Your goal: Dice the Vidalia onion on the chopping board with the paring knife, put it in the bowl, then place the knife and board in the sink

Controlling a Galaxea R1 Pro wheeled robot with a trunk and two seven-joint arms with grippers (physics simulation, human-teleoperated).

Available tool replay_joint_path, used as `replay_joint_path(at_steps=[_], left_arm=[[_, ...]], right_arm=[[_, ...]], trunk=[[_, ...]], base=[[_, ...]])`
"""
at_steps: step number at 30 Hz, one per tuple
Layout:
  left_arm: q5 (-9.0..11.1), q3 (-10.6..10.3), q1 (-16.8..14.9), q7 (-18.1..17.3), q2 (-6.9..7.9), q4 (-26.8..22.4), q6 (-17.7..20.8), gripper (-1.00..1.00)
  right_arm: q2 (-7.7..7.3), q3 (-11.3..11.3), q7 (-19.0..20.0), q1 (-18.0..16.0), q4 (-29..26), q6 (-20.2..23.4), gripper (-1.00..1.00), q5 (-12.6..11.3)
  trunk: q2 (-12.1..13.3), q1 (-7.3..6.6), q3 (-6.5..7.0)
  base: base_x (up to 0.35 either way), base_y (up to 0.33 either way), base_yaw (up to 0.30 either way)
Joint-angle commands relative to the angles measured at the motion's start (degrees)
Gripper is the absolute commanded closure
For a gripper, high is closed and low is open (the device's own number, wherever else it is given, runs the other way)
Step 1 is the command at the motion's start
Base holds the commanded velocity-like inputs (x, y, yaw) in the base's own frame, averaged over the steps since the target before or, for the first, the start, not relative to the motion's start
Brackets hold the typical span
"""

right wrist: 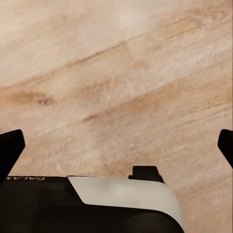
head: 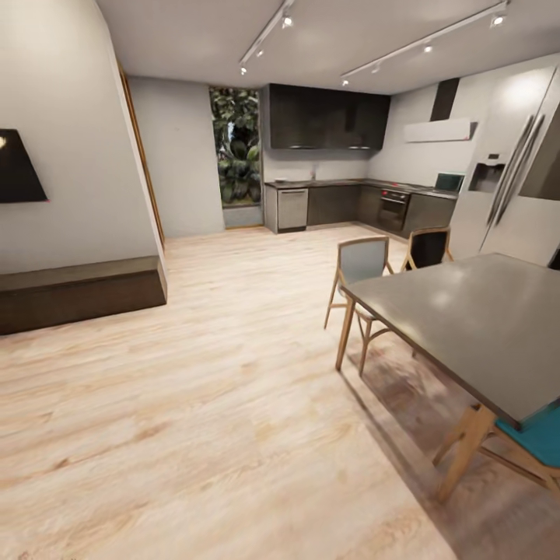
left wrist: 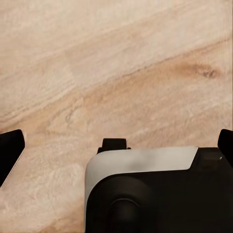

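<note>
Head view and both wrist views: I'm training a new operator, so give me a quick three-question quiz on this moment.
1. True or false: the grey dining table is right of the robot's path.
2. Both wrist cameras look down at: A) countertop B) wooden floor C) sink
3. Fill in: the left gripper and right gripper each have fingers spread ____, holding nothing.

Key: 1 true; 2 B; 3 apart.
</note>
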Motion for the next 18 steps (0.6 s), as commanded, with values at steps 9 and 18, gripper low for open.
replay_joint_path(at_steps=[9, 18], left_arm=[[0.0, 0.0, 0.0, 0.0, -0.01, 0.1, -0.2, -1.0], [0.0, 0.3, 0.0, 0.1, -0.02, -0.2, -0.2, -1.0]], right_arm=[[-0.06, 0.0, 0.0, 0.0, 0.0, -0.2, -1.0, 0.0], [-0.32, -0.1, -0.1, 0.0, -1.0, -0.2, -1.0, 0.1]], trunk=[[0.0, 0.02, -0.37], [0.0, 0.02, -0.39]], base=[[0.239, 0.15, 0.175], [0.239, 0.115, 0.01]])
